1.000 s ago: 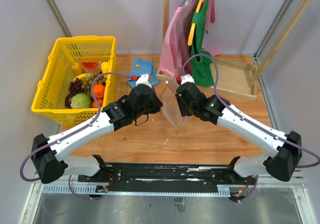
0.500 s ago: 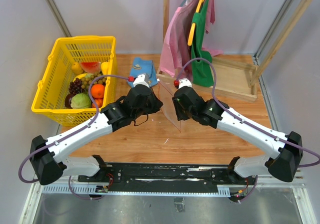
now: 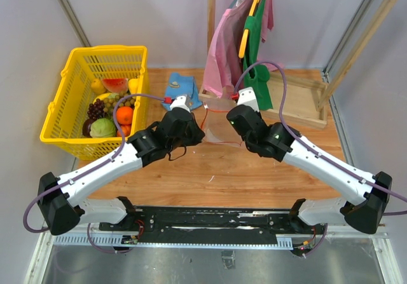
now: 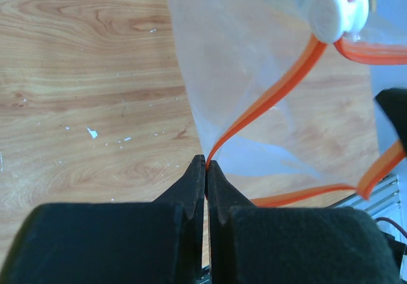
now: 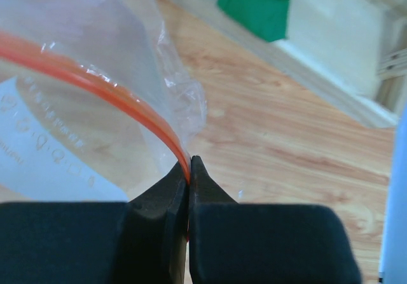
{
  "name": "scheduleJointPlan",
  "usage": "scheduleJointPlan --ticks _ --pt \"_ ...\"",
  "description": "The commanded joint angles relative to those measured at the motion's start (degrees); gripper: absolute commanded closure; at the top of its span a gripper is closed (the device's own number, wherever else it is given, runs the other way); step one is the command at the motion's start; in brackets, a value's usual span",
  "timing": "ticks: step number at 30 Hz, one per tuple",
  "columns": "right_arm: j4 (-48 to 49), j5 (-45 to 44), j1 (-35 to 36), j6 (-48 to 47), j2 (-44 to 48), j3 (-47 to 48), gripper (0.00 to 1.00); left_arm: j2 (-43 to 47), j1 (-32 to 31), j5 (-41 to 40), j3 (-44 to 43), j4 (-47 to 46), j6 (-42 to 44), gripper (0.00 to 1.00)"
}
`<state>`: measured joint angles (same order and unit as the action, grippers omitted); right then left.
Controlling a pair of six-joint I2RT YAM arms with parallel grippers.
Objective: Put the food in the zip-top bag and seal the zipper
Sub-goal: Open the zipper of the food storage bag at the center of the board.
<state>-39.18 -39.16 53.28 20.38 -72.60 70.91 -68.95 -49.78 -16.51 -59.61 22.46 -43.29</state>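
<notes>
Pinching the zipper [image 4: 280, 87] between tightly closed tips, the left claw [image 4: 205, 166] grips the red strip where it curves down to the fingers. The right claw [image 5: 189, 163] is likewise clamped on the strip at its own end, with no gap between its tips. From above, the zip-top bag [image 3: 219, 128] hangs between the two, lifted off the table [image 3: 254, 169] near its middle, with the left claw at the bag's 9 o'clock and the right at its 3 o'clock. A white slider [image 4: 336, 12] sits on the strip, at the 1 o'clock corner of the left wrist view. The clear plastic looks empty. The food [image 3: 114, 109] lies in a yellow basket [image 3: 56, 100] at 10 o'clock on the table, well apart from the bag: an orange [image 3: 125, 114], a green piece [image 3: 102, 128], dark grapes [image 3: 95, 110] and a watermelon slice [image 3: 114, 84]. A blue cloth [image 3: 180, 87] lies at 12 o'clock, just beyond the left claw.
</notes>
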Motion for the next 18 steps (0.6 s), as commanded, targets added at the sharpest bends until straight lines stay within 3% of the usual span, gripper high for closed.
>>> scheduleJointPlan --ticks 1,4,9,18 --pt "-2.65 -9.88 -0.72 -4.38 1.01 3.28 0.99 0.09 1.48 1.59 -0.21 2.52 2.01 1.00" --pt "-2.71 -10.36 -1.63 -5.32 1.63 3.24 0.99 -0.08 2.12 1.94 -0.02 3.04 2.86 1.00" --pt "1.35 0.52 -4.75 -8.79 2.88 0.56 0.99 -3.25 2.21 3.86 -0.83 2.35 5.57 1.00" --pt "5.50 6.18 -5.08 -11.70 1.48 -2.09 0.99 -7.62 2.19 6.95 1.09 -1.90 7.80 1.00"
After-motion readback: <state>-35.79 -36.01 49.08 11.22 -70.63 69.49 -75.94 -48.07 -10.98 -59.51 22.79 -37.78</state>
